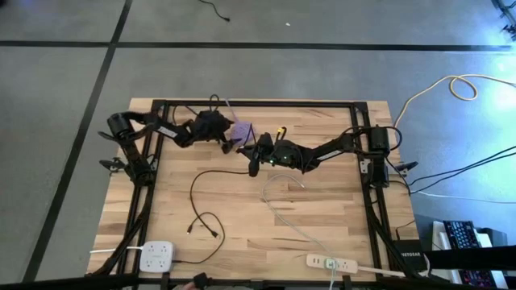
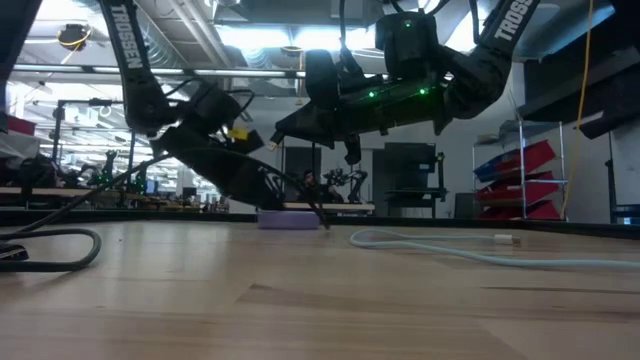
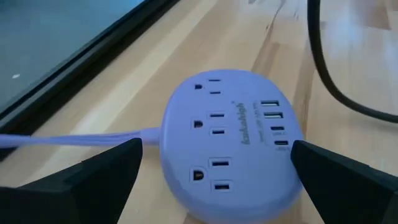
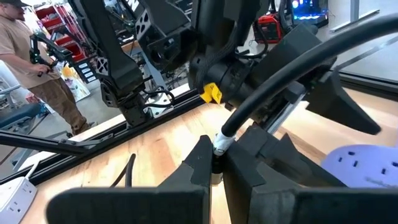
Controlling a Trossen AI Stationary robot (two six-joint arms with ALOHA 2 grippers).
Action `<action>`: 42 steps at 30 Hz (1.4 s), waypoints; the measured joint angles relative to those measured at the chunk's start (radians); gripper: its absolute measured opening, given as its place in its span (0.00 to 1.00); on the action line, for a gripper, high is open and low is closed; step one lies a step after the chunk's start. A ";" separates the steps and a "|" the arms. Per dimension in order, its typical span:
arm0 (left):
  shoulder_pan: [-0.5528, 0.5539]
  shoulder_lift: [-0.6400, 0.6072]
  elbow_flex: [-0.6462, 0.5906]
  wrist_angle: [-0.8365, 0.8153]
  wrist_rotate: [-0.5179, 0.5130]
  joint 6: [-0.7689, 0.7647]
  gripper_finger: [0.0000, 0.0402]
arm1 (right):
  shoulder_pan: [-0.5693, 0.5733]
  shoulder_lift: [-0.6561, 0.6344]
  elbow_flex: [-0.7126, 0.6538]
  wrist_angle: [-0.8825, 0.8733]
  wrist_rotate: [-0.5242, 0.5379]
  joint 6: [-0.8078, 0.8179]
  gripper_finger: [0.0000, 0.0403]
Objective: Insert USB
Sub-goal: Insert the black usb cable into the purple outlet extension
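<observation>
A round purple power hub [image 3: 227, 140] with outlets and a row of USB ports [image 3: 273, 121] lies flat on the wooden table [image 1: 242, 234] near its far edge, also seen in the high view [image 1: 243, 130]. My left gripper [image 3: 214, 152] is open, one finger on each side of the hub; I cannot tell whether they touch it. Just right of it, my right gripper [image 4: 217, 158] hangs above the table, shut on the end of a black cable [image 4: 298, 68]. The cable's slack runs across the table [image 1: 195, 184]. Its plug tip is hidden. My right gripper pinches the black cable's end between its two fingers, at the pale collar [image 4: 220, 143] where the cord meets the plug. The fingers lie about level and point toward the table's left edge. The held end is clear of the table, and the cord arcs away above the fingers.
A pale cable [image 1: 282, 197] runs to a white power strip [image 1: 330, 262] at the near edge, and a square white strip [image 1: 157, 256] sits near left. Black frame rails [image 1: 258, 103] border the table. A person [image 4: 37, 56] stands beyond the table.
</observation>
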 joint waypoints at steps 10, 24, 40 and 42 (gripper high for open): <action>0.007 0.019 -0.001 0.038 0.069 -0.038 1.00 | 0.000 0.000 0.000 -0.006 -0.014 0.000 0.00; 0.060 0.017 -0.002 0.038 0.149 -0.099 1.00 | 0.006 0.000 0.000 0.004 -0.020 0.004 0.00; 0.014 0.013 0.010 -0.023 0.121 0.015 1.00 | 0.001 0.000 0.000 0.006 -0.004 -0.018 0.00; 0.011 0.013 0.019 -0.037 0.120 -0.020 1.00 | -0.012 0.000 0.000 0.000 0.050 -0.014 0.00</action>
